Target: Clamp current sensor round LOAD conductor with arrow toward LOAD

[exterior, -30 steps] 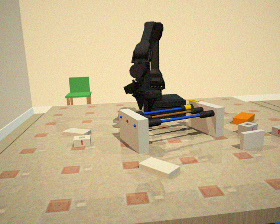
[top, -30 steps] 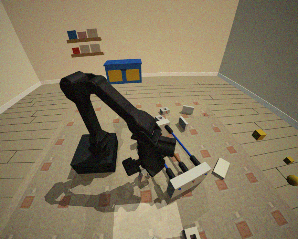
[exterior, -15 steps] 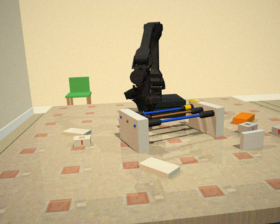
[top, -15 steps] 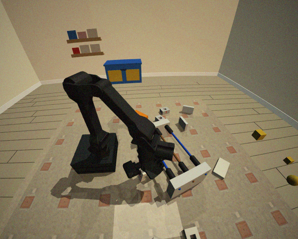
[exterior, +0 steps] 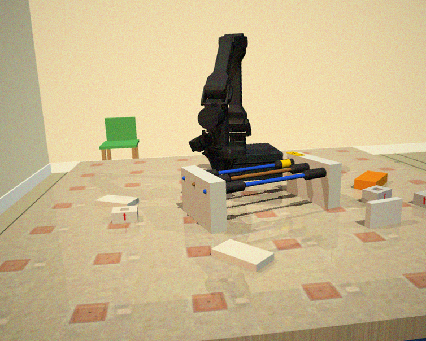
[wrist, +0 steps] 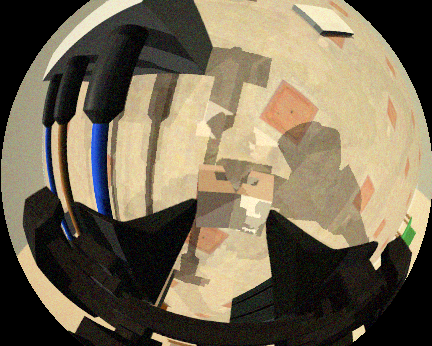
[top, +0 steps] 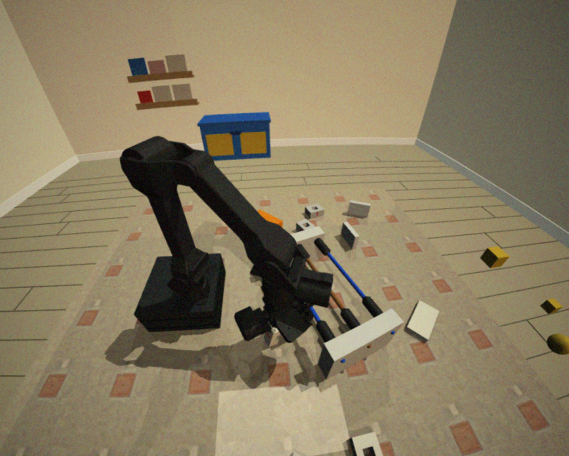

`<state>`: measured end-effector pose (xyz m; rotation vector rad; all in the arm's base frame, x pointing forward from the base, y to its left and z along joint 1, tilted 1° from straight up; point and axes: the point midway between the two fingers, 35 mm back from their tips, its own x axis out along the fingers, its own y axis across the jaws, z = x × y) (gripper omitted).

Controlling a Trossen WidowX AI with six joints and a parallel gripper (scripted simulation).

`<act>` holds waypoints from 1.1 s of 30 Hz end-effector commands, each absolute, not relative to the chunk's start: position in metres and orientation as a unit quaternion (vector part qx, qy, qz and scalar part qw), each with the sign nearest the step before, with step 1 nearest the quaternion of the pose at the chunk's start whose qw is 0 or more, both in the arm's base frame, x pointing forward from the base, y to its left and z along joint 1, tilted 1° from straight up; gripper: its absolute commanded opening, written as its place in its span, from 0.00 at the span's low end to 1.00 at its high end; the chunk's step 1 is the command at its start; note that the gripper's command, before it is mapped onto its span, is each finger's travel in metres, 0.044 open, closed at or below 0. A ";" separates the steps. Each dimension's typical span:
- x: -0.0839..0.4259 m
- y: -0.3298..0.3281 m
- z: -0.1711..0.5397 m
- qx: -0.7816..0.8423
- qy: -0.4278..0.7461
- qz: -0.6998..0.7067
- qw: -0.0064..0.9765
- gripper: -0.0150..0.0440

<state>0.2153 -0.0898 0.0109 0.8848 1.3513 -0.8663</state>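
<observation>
The sensor [top: 272, 338] [wrist: 215, 210] has yet to go on any conductor: it stands low on the surface [top: 166, 418] [exterior: 150, 278] [wrist: 310, 70], beside the rack of conductors, and my claw [top: 280, 338] [exterior: 219, 168] [wrist: 232, 211] is down over it. Its halves look parted, with one fingertip near each side. My fingers stand partway apart; from this angle I can't fairly tell whether they already grip it or merely straddle it.

I judge this to be the pick-up stage. The lift, turning the arrow toward the LOAD marker, fitting it round the right conductor, squeezing to the latch and letting go all remain.

Three conductors run between the near end block [top: 365, 332] [exterior: 203, 198] [wrist: 195, 30] and the far end block [top: 309, 234] [exterior: 314, 183]. A yellow band [exterior: 285, 163] marks the blue one nearest my base, though its lettering is unreadable. The brown conductor [top: 335, 297] [exterior: 260, 174] [wrist: 62, 165] lies next to it, so a careless approach could knock it. The near end block also crowds my path.

Farther off lie an orange block [top: 271, 218] [exterior: 370, 181] and a pale slab [top: 421, 320] [exterior: 242, 254], neither between me and the sensor.
</observation>
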 end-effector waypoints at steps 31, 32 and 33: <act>0.221 -0.089 0.134 0.382 0.584 -0.378 0.608 0.25; 0.221 -0.089 0.135 0.382 0.584 -0.378 0.608 0.25; 0.221 -0.089 0.135 0.382 0.584 -0.378 0.608 0.25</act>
